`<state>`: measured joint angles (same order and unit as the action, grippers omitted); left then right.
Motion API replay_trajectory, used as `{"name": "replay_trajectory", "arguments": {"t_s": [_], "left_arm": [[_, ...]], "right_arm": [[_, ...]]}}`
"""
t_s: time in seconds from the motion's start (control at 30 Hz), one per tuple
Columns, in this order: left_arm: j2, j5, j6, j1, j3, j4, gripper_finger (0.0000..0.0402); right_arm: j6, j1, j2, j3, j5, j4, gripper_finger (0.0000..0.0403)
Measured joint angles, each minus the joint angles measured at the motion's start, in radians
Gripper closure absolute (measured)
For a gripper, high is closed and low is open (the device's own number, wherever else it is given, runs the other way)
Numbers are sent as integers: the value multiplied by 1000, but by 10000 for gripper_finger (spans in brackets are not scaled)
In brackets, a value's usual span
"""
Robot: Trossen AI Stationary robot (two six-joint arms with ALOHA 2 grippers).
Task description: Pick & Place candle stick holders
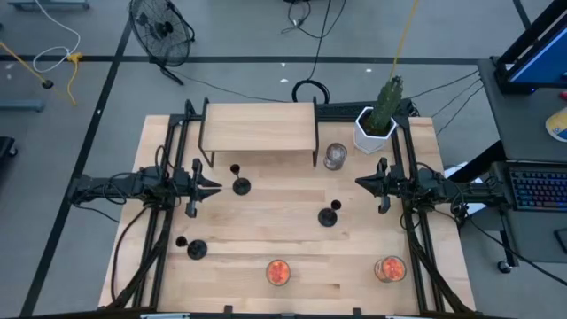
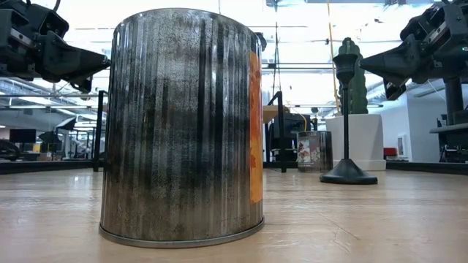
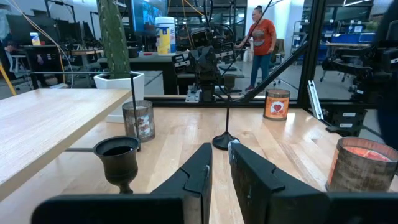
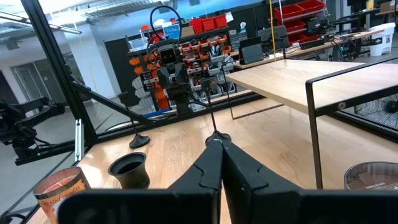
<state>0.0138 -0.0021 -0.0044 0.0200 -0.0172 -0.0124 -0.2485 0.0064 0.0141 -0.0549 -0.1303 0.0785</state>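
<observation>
Three black candle stick holders stand upright on the wooden table [image 1: 266,248], each a flat round base with a thin stem rising straight up to a small cup. In the overhead view, one holder [image 1: 239,182] stands toward the left, just in front of the low wooden shelf [image 1: 259,124]. It lies directly ahead of the left gripper [image 1: 211,187], a short way off its fingertips, toward the table's middle. The left wrist camera shows this holder's cup [image 3: 117,154] close by, just to one side of the line between the fingers.

A second holder [image 1: 330,213] stands near the table's centre, between the two arms and nearer the right. A third holder [image 1: 195,249] stands nearer the front left edge, off to the side of the left arm.

The left gripper hangs above the table with its fingers slightly parted, holding nothing. The right gripper [image 1: 363,183] hangs over the right side of the table, fingers pressed together and empty.

The left arm looks best placed for the nearest holder. Since the stem is vertical, the likely approach is a short reach forward with the fingers spread to either side of the stem.

Two orange-filled candle jars [image 1: 277,271] [image 1: 390,268] sit along the front edge. A silvery glass jar [image 1: 335,156] stands beside a potted cactus [image 1: 381,113] at the back right.
</observation>
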Motion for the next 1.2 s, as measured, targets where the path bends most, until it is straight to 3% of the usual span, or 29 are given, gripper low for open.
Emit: {"name": "replay_trajectory", "arguments": {"t_s": [1.2], "left_arm": [[0, -10, 0, 0, 2, -44, 339]], "right_arm": [[0, 0, 0, 0, -3, 16, 403]]}}
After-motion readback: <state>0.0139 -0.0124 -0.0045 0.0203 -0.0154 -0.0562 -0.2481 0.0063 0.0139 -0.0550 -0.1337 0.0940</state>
